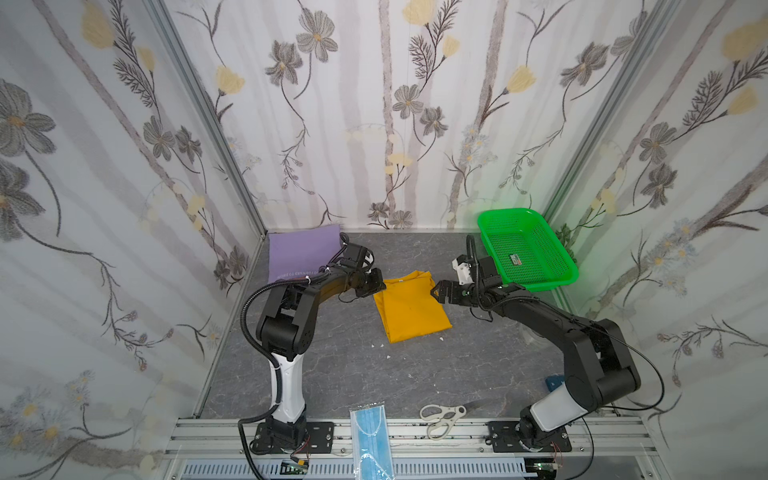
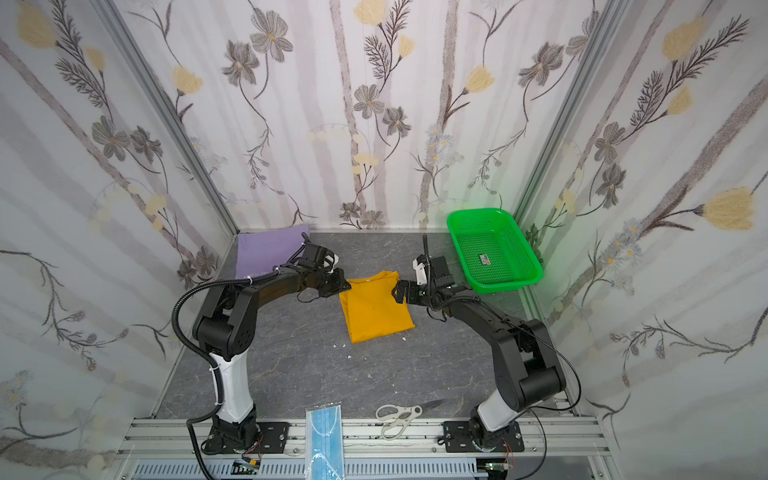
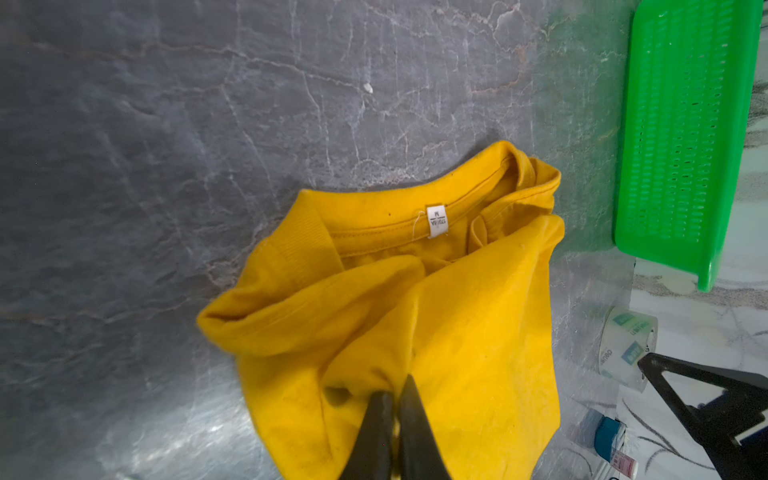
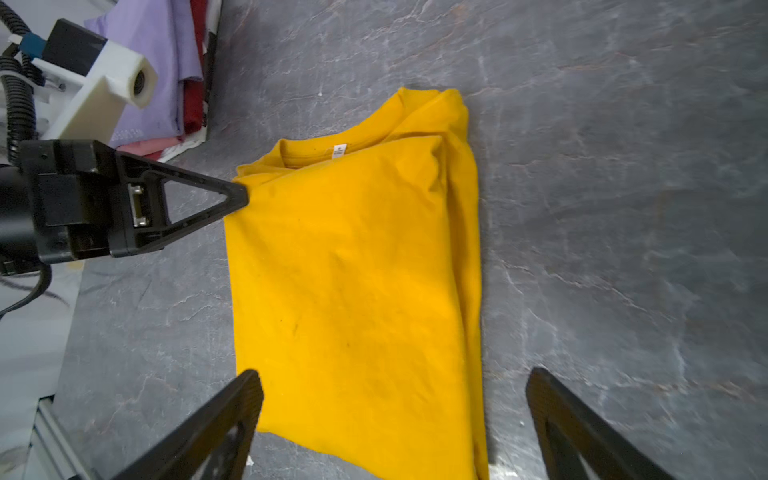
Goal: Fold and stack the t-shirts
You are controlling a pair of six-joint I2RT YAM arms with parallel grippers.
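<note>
The left pincer [image 3: 397, 386], narrow, pinches the yellow t-shirt [image 1: 409, 309]; the right pincer [image 4: 392, 374] stands wide beside its right edge. Its neck tag [image 3: 437, 220] reads "M". A lilac t-shirt [image 1: 301, 253] lies far left, a green basket [image 1: 540, 284] far right. The yellow one lies folded in the middle of the surface [image 1: 353, 374], long axis near to far, collar far.

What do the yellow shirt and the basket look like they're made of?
The yellow shirt looks like soft matte cotton knit: it creases, with a ribbed collar and sewn tag. The basket looks like glossy moulded plastic: stiff perforated walls.
</note>
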